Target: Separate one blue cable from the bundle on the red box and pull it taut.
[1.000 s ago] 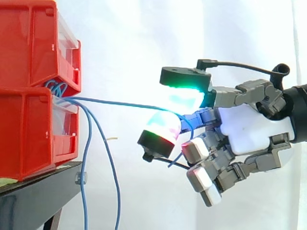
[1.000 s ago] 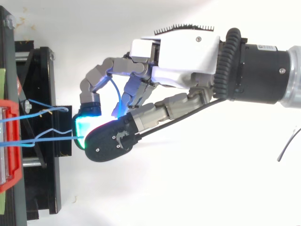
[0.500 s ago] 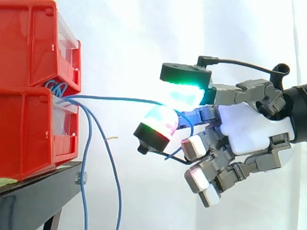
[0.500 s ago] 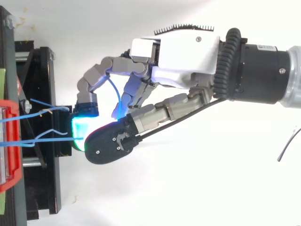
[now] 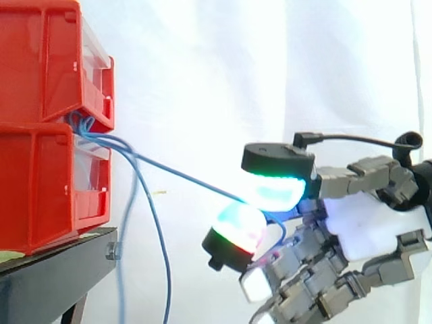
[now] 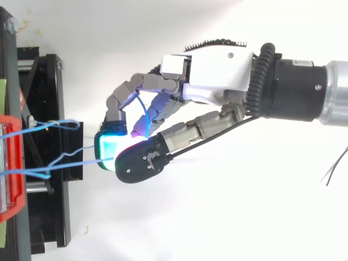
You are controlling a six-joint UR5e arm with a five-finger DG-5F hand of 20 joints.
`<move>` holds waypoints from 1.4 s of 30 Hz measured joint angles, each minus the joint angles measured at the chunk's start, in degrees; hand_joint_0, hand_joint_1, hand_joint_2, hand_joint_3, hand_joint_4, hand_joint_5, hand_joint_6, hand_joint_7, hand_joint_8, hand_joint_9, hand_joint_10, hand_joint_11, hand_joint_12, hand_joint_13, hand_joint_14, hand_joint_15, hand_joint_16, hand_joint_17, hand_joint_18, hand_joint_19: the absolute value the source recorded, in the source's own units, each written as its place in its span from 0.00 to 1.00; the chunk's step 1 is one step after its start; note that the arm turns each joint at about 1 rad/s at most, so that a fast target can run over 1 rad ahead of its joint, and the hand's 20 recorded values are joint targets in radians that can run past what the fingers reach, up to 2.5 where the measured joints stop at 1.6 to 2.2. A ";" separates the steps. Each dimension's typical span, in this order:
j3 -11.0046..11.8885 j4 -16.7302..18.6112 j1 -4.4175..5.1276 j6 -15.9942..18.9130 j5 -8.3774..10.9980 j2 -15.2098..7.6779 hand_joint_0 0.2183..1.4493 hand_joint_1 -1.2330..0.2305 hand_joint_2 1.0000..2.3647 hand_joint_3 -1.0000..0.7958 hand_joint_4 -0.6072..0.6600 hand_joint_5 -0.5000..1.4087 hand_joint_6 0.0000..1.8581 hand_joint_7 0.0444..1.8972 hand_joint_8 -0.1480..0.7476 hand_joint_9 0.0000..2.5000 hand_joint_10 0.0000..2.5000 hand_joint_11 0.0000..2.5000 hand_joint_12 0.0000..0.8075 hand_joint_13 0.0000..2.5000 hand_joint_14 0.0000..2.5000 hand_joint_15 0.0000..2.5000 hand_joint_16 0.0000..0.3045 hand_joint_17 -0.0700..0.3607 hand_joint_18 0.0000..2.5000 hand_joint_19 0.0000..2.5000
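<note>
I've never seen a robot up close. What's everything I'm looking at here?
red bins: two, red, stacked at the left on the stand
black stand: one, black, under the bins
held blue cable: one, blue, running straight from the bins' front down to the hand
loose blue cables: at least two, blue, hanging from the bins' front past the stand
white curtain: one, white, behind everything
arm: one, black and silver, coming in from the right
hand: one, white and grey, right of the bins, pinching the held blue cable between glowing green and cyan pads
</note>
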 measured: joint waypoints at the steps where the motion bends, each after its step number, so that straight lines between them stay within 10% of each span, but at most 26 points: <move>1: -0.73 1.11 0.04 0.00 0.00 0.00 0.37 0.19 0.01 0.52 0.17 0.23 0.50 0.49 0.29 0.33 0.00 0.02 0.42 0.28 0.00 0.08 0.17 0.44 0.17 0.17; 11: -4.05 10.14 0.14 -0.45 0.01 0.00 0.37 0.19 0.01 0.52 0.16 0.23 0.50 0.49 0.28 0.30 0.00 0.00 0.43 0.26 0.00 0.08 0.17 0.43 0.14 0.17; 30: -4.40 10.97 0.30 -0.70 0.17 -0.01 0.37 0.18 0.01 0.53 0.18 0.23 0.50 0.50 0.28 0.29 0.00 0.00 0.42 0.26 0.00 0.10 0.17 0.43 0.13 0.18; 42: -10.80 14.75 0.28 -0.70 0.11 -0.01 0.37 0.18 0.01 0.53 0.18 0.23 0.50 0.50 0.28 0.30 0.00 0.01 0.41 0.28 0.01 0.12 0.17 0.43 0.14 0.19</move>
